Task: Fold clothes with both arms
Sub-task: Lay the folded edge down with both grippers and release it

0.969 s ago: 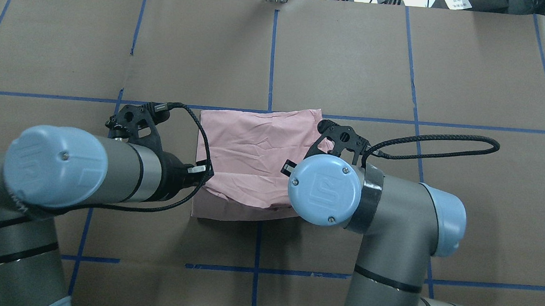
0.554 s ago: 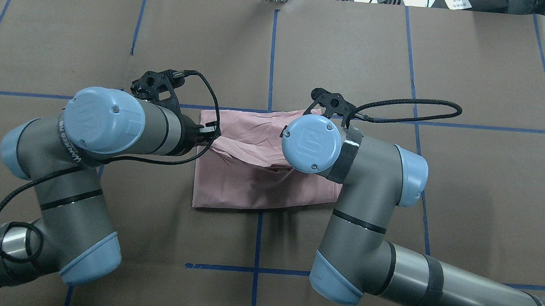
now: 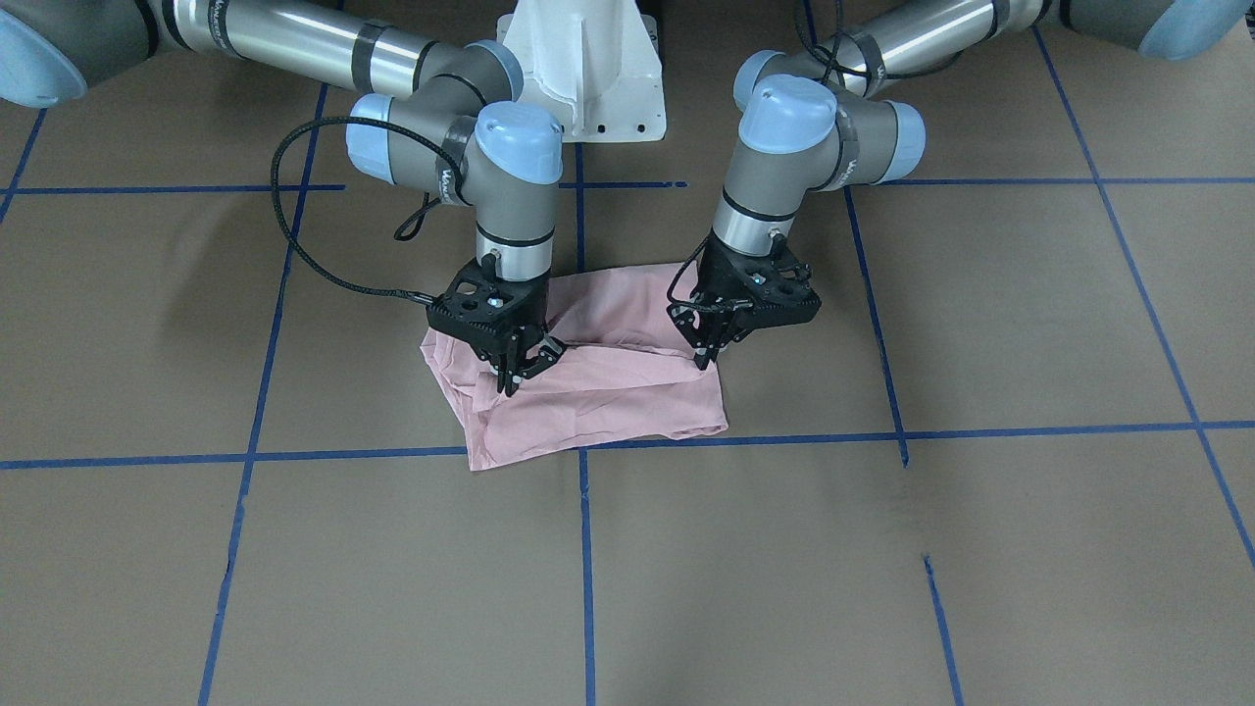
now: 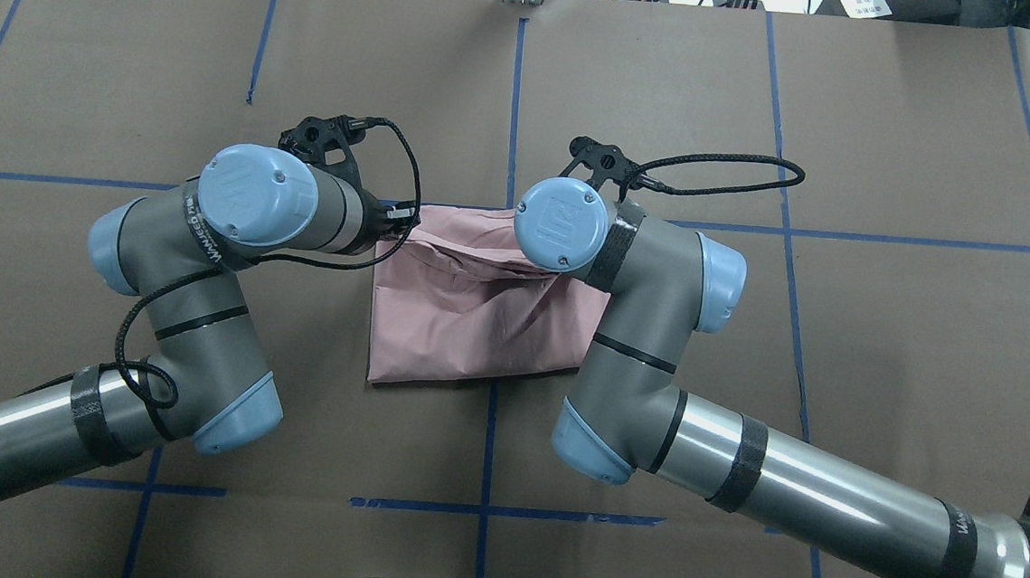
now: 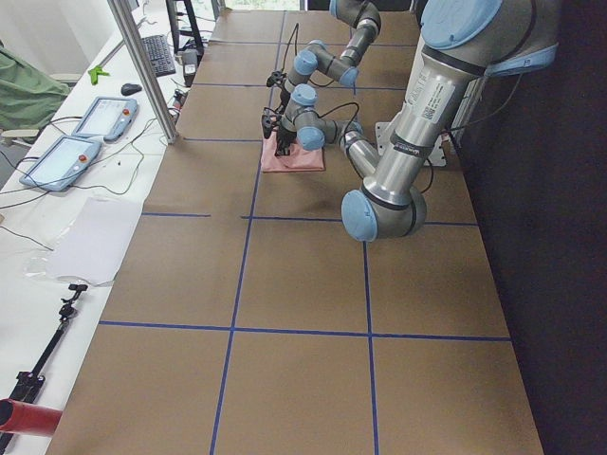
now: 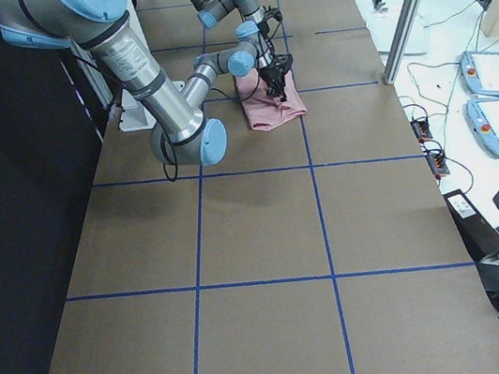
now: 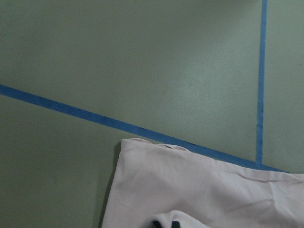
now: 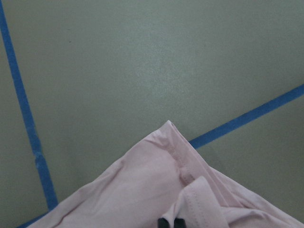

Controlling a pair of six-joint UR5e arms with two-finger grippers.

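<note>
The pale pink T-shirt [image 3: 608,397] lies folded on the brown table, plain side up; no print shows. It also shows in the overhead view [image 4: 467,331]. My left gripper [image 3: 704,355] is shut on a raised fold of the shirt at its left side. My right gripper [image 3: 517,378] is shut on a raised fold at its right side. Each wrist view shows dark fingertips pinching pink cloth at the bottom edge, left [image 7: 164,223] and right [image 8: 171,222]. Both held folds hang over the shirt's far half, near the blue tape line [image 4: 448,207]. In the overhead view the right wrist hides its gripper.
The table [image 4: 674,92] is covered in brown paper with a grid of blue tape. The white pedestal base [image 3: 588,69] stands behind the shirt. Black cables loop from both wrists [image 4: 722,181]. Tablets and a keyboard lie on a side bench [image 5: 85,133].
Both arms have moved away from the robot's base, carrying the shirt's near edge over the cloth toward its far edge. The visible shirt has become shorter front to back.
</note>
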